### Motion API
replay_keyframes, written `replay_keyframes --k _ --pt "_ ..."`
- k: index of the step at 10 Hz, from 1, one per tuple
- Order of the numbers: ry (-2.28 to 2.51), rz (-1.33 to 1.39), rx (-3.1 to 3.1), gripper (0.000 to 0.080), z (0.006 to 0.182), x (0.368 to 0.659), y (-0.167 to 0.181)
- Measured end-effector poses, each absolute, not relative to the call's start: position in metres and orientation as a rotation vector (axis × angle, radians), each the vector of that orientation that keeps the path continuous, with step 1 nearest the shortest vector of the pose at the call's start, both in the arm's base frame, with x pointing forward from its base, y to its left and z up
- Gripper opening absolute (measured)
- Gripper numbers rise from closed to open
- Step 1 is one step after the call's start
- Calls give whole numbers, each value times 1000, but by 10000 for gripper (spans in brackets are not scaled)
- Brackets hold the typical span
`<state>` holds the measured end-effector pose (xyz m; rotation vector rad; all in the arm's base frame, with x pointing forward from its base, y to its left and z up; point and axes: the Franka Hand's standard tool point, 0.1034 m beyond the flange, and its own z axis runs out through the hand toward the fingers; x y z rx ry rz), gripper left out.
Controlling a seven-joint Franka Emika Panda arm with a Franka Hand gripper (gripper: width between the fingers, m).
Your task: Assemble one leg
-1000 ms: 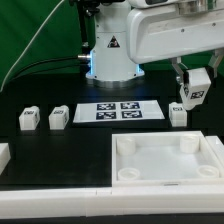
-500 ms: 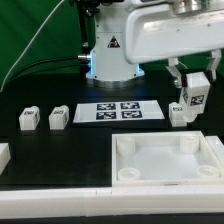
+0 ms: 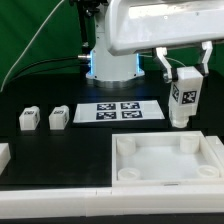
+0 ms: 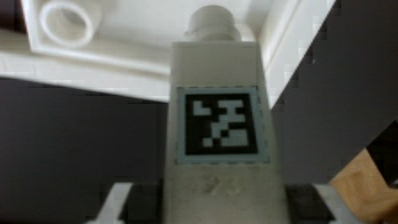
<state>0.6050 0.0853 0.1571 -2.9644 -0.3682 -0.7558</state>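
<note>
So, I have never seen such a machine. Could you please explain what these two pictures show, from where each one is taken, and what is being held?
The white machine is a robot arm that ends in a two-finger gripper. The exterior view comes from a camera standing apart from the arm. The wrist view comes from a camera on the wrist, looking along the gripper. The gripper is shut on a leg, a white block with a black-and-white tag; the wrist view shows this leg close up. On the black table lie three other legs, the flat marker board and a big white tray with corner sockets. The held leg is near the tray's far corner at the exterior view's right.
</note>
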Motion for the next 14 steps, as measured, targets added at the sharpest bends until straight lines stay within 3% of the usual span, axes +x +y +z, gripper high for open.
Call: replay_keyframes --k 2,4,5,6,14 --pt "-366 -753 -2953 294 150 614 95" --pt "-358 -1037 -2880 294 139 610 102" --pt "-367 -917 -2910 294 126 604 102" --pt "-364 -939 -2906 294 133 608 101" --pt "-364 -920 -2903 294 111 609 107"
